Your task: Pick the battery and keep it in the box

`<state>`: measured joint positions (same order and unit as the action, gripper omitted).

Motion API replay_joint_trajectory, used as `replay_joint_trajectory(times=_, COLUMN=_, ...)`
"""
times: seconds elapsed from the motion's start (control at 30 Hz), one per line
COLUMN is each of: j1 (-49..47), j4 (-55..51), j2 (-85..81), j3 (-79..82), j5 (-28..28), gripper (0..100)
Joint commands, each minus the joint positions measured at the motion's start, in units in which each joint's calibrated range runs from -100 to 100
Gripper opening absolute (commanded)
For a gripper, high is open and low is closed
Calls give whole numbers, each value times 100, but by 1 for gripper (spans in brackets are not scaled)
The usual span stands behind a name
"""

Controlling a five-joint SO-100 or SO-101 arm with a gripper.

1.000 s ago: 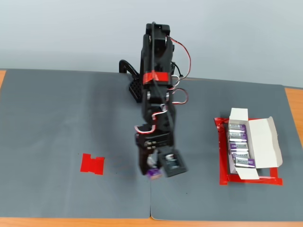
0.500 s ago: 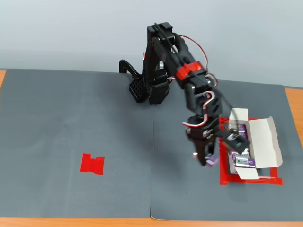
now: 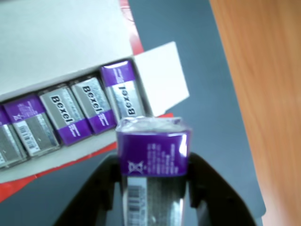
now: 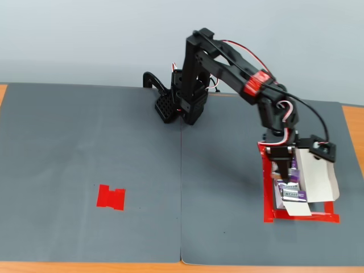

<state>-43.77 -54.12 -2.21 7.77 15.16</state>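
Purple foil end up, the battery (image 3: pixel 153 157) sits pinched in the hand (image 3: pixel 151 188), black fingers tight on its glossy sides, long axis running straight out from the wrist. It's hovering over the box (image 4: pixel 314 170), just off the near end of the row already packed inside; the packed batteries look to lie right ahead. Box is plain white card, flaps folded out, on the grey matte worktop (image 4: pixel 85 142).
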Motion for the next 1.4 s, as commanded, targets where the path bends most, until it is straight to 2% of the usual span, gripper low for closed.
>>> replay_joint_trajectory(times=0.0, j1=-244, j4=-31, j2=157, j3=-582, j5=-24, gripper=5)
replay_joint_trajectory(times=0.33, j1=-804, j4=-31, j2=708, j3=-628, j5=-24, gripper=5)
replay_joint_trajectory(times=1.1, j1=-893, j4=-31, j2=971, j3=-392, j5=-19, gripper=5)
replay_joint_trajectory(times=1.17, j1=-893, j4=-31, j2=937, j3=-329, j5=-19, gripper=8)
replay_joint_trajectory(times=1.37, j1=-863, j4=-31, j2=878, j3=-320, j5=-19, gripper=24)
